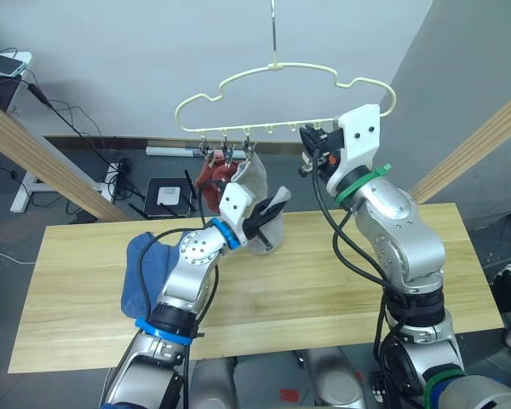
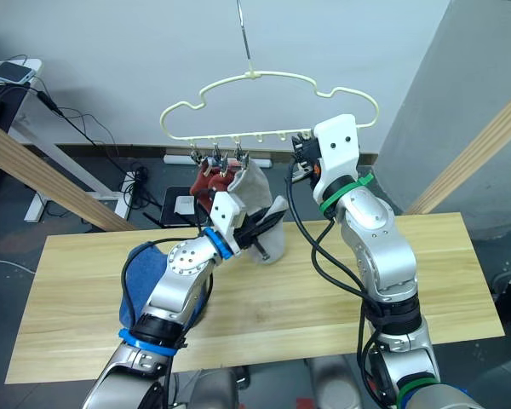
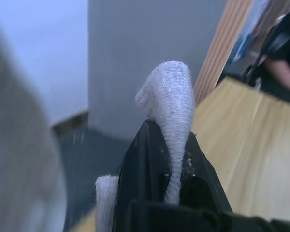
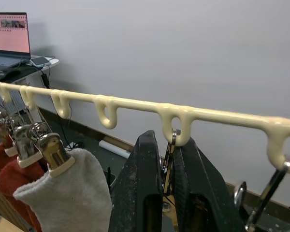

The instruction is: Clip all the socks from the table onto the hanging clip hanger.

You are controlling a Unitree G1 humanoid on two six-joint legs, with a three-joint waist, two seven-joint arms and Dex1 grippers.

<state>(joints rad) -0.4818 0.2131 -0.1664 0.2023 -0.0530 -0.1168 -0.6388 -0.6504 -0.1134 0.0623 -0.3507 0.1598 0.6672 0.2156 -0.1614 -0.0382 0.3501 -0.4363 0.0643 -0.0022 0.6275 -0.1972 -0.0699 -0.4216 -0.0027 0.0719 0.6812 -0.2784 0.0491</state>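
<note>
The pale yellow clip hanger hangs over the far edge of the table. At the left end of its row, two brick red socks and a light grey sock hang from clips. My left gripper is raised just below them, shut on a second grey sock that droops toward the table. My right gripper is up at the hanger's bar, shut on a free metal clip right of the hung socks. Blue socks lie heaped at the table's left.
Thick slanted wooden beams stand at the left and right. A dark device and cables lie on the floor behind the table. A laptop sits on a side stand. A person stands beyond the table.
</note>
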